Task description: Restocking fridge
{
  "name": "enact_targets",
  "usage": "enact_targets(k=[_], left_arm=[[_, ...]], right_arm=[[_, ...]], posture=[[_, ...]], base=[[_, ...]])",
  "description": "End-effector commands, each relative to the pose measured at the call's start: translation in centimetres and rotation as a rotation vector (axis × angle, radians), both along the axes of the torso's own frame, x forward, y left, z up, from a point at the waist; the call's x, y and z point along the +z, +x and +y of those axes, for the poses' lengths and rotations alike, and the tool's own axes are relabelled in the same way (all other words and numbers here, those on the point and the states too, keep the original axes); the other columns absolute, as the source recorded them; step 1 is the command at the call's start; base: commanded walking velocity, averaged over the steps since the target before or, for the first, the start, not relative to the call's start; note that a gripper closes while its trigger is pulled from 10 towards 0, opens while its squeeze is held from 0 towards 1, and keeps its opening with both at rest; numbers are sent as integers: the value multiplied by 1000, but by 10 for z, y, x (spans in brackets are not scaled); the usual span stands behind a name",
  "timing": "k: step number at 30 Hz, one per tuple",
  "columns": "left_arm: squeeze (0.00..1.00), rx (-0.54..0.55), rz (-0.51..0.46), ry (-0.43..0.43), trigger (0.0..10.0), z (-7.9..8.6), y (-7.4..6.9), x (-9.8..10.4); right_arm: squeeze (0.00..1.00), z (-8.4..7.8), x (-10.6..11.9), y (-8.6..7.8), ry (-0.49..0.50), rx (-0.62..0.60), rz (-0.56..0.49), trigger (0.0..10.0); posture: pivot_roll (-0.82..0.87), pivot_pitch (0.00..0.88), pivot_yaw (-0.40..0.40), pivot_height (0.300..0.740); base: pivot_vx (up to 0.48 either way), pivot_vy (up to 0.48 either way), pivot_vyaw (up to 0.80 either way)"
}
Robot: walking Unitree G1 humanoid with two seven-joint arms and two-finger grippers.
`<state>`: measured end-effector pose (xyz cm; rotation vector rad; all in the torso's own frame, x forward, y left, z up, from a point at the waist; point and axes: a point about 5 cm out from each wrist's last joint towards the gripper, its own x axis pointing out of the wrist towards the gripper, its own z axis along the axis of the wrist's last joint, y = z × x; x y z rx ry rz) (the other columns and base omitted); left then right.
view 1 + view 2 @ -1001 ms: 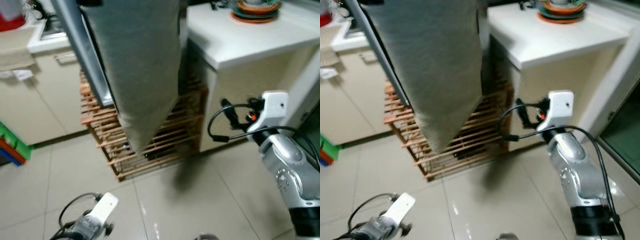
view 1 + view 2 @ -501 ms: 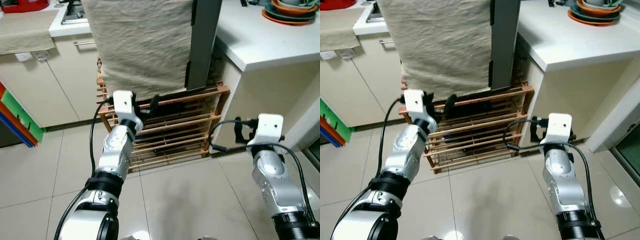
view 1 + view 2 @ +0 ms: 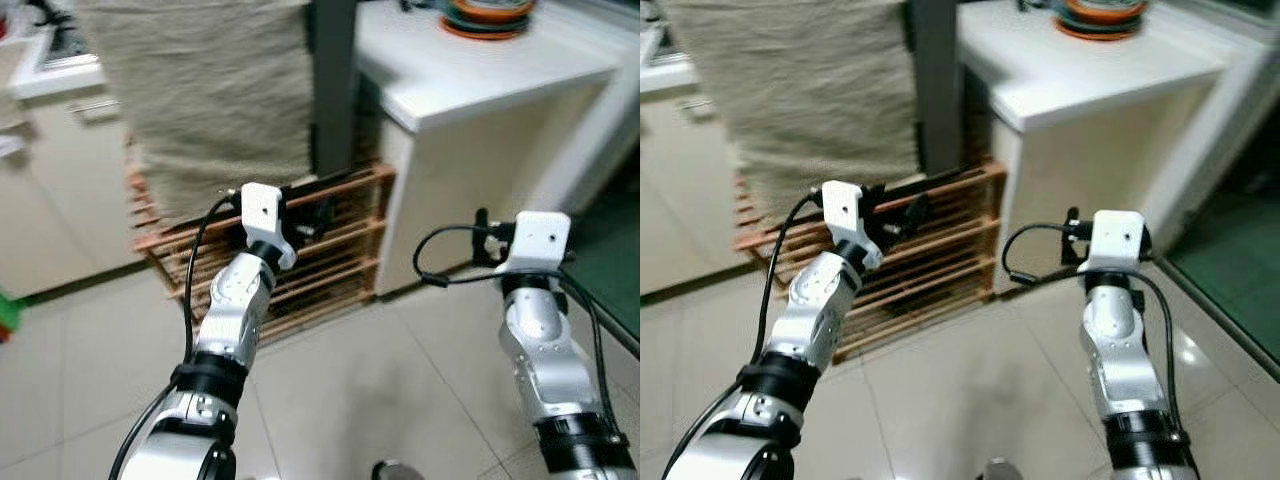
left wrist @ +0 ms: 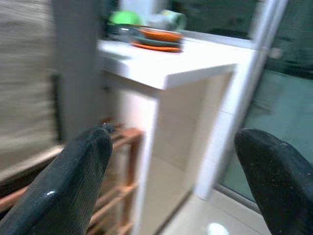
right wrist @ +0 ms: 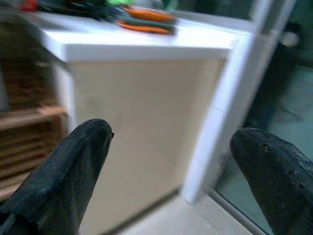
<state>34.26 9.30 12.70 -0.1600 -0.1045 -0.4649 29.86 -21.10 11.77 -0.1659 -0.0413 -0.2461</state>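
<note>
Before the wooden rack [image 3: 300, 255], the left gripper [image 3: 318, 215] is raised with its fingers spread wide and nothing held. The right gripper [image 5: 171, 161] is aimed at the white counter [image 3: 480, 75], fingers likewise spread and empty. A beige cloth [image 3: 200, 100] is draped above the rack. Stacked dishes [image 3: 487, 14] are seen on the counter. No fridge can be identified.

Pale glossy floor tiles [image 3: 380, 400] are reflecting soft light across the lower half of the room. A wooden slatted rack [image 3: 340, 250] is standing at 12 o'clock, with a beige cloth [image 3: 200, 100] hanging above it beside a grey upright panel [image 3: 333, 80]. A white table [image 3: 480, 75] is sitting at 1 o'clock, carrying stacked orange and green dishes [image 3: 487, 14]. Cream cabinets [image 3: 50, 190] are lining the 10 o'clock side.
</note>
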Motion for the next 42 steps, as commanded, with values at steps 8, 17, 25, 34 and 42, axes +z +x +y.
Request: enact_targets(k=[8,17,25,34,42], left_arm=[[0,-38,20,-31,10000,-12,-1,2],[0,-60,166,3,10000,-42,10,-10],[0,-14,163,47,10000,-41,15,-7],[0,218,249,74,10000,21,12,-32],[0,308,366,86,10000,41,-6,-62]], right_arm=[[0,-20,-10,-20,-21,-75,-6,10000],[0,-37,-16,-30,25,-184,-28,10000],[0,-37,-17,-33,29,-194,-32,10000],[0,-31,-25,-32,31,-91,24,10000],[0,-16,-22,-22,12,61,56,10000]], posture=[[-179,0,68,740],[-203,0,87,740],[-232,0,100,740],[-217,0,95,740],[-197,0,60,740]], base=[[46,0,-800],[458,0,-800],[197,0,-800],[0,0,-778],[0,0,-80]])
